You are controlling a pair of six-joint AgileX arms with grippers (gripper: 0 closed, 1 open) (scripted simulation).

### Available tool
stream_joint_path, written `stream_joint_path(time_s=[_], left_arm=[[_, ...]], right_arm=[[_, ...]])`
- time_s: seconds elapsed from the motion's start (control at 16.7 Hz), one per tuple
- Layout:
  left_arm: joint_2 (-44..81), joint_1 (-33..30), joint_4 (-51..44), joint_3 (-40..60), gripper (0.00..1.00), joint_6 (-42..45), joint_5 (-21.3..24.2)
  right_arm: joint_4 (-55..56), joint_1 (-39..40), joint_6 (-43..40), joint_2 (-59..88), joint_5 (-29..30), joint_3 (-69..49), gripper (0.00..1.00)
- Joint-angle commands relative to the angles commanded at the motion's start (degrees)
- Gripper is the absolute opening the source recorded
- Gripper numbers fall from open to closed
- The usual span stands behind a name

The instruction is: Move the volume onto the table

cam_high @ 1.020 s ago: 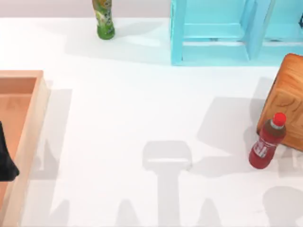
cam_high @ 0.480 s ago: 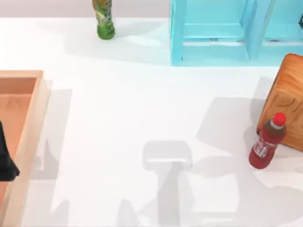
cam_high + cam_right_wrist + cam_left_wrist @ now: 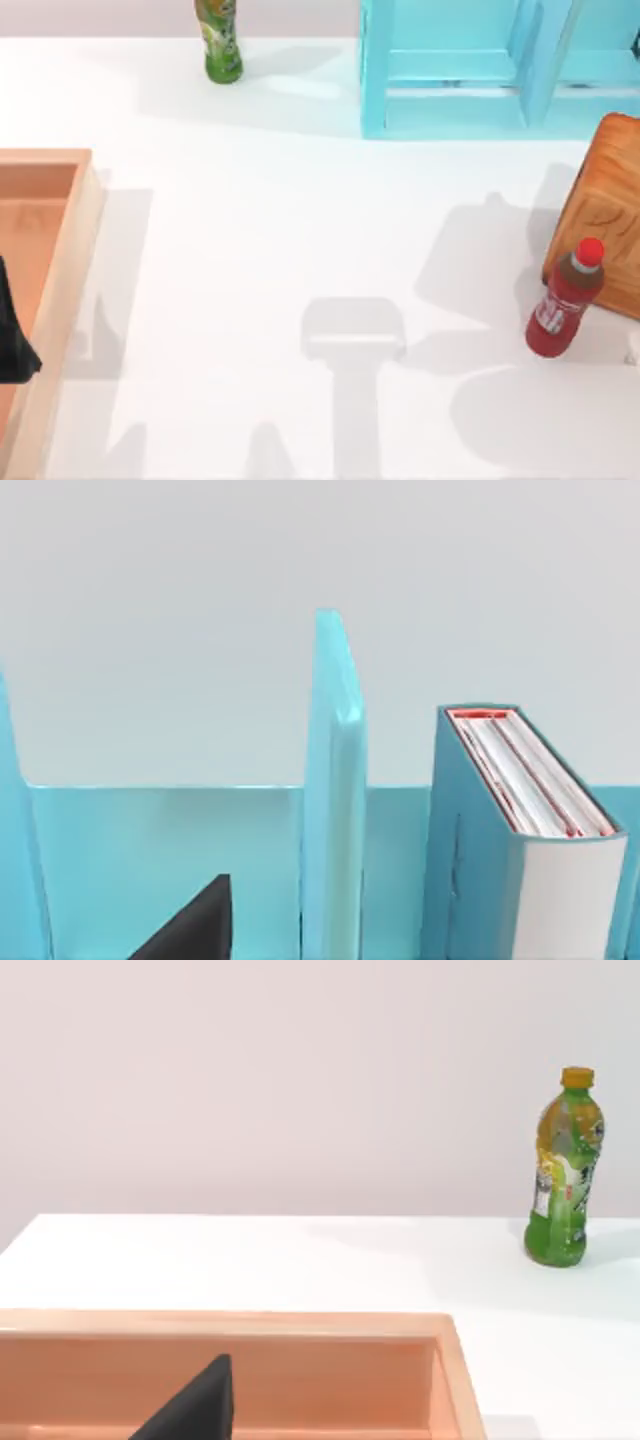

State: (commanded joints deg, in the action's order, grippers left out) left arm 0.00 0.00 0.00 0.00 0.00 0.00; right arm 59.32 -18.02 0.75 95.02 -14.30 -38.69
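Currently listed, item one: the volume (image 3: 520, 830), teal-blue cover, white page edges, red trim at the spine end. It stands upright in a compartment of the light-blue shelf unit (image 3: 470, 70) at the far edge of the table (image 3: 280, 250), just beside an upright divider (image 3: 333, 780), not touching it so far as can be told.

Item two: right gripper. A dark fingertip (image 3: 190, 925) enters the right wrist view in front of the neighbouring compartment, apart from the volume. Whether the fingers are spread or closed cannot be told; nothing is seen held.

Item three: left gripper (image 3: 12, 335), parked over the wooden tray (image 3: 70, 250) at the table's left side; finger spacing likewise cannot be told.

Item four, bystanders: green bottle (image 3: 220, 40) at the far edge, red bottle (image 3: 562, 300) and wooden block (image 3: 605, 210) at the right.

Handling note, as judgement: the approach is the step in hand. The right gripper should shift sideways to centre on the volume, enter straight past the divider, close across the covers, then draw it out level.
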Motion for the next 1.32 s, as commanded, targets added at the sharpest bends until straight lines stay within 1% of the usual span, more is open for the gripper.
stream_joint_path(time_s=[0.3, 0.54, 1.02, 1.32], left_arm=[[0.00, 0.00, 0.00, 0.00, 1.00, 0.00, 0.00], [0.00, 0.00, 0.00, 0.00, 1.00, 0.00, 0.00], [0.00, 0.00, 0.00, 0.00, 1.00, 0.00, 0.00], [0.00, 0.00, 0.00, 0.00, 1.00, 0.00, 0.00]], right_arm=[[14.01, -3.87, 0.11, 24.40, -3.68, -8.46, 1.00], [19.88, -5.37, 0.11, 34.25, -5.39, -11.62, 1.00], [19.77, -5.03, 0.11, 34.82, -5.33, -12.46, 1.00], [12.91, -3.87, 0.04, 36.73, -3.92, -20.96, 1.00]])
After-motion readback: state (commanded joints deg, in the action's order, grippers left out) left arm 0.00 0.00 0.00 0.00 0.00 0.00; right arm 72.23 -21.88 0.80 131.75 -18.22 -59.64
